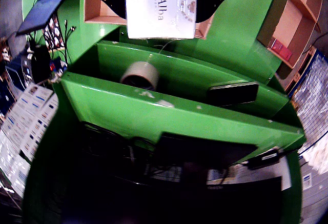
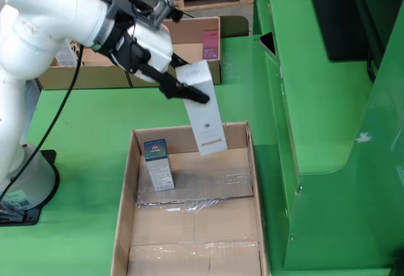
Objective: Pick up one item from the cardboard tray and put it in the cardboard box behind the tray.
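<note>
Below the gripper (image 2: pixel 189 93) lies the cardboard tray (image 2: pixel 124 191), holding a small upright blue-topped box (image 2: pixel 158 165). Behind the gripper sits the cardboard box (image 2: pixel 197 50). Its jaws are clamped on a tall white d'Alba carton (image 2: pixel 203 109), tilted above the tray's far edge.
</note>
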